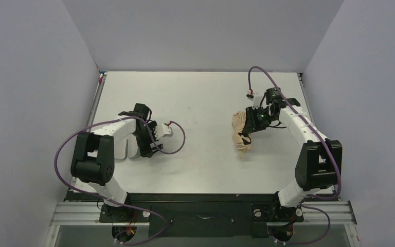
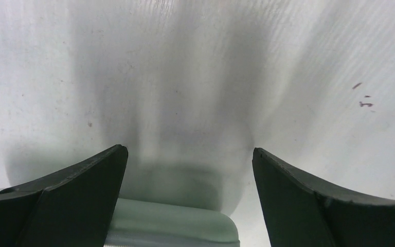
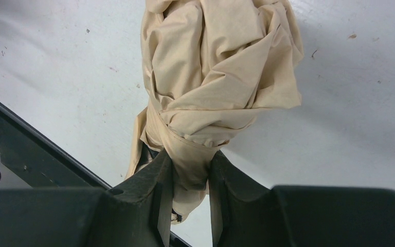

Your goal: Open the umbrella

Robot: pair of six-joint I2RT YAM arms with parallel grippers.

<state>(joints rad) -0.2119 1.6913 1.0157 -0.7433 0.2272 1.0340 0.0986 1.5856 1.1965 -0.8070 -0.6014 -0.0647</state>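
At right, my right fingers [image 3: 144,195] clamp the folded umbrella [image 3: 216,77]; left fingers [image 2: 67,200] stand open. Hold firm; bring the left across.

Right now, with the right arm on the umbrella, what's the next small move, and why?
Probably bring the left gripper across toward the umbrella. The left jaws stand open over the pale sleeve, holding nothing, while the right gripper is clamped on one end of the bundled tan canopy. Opening it likely needs a second grip.
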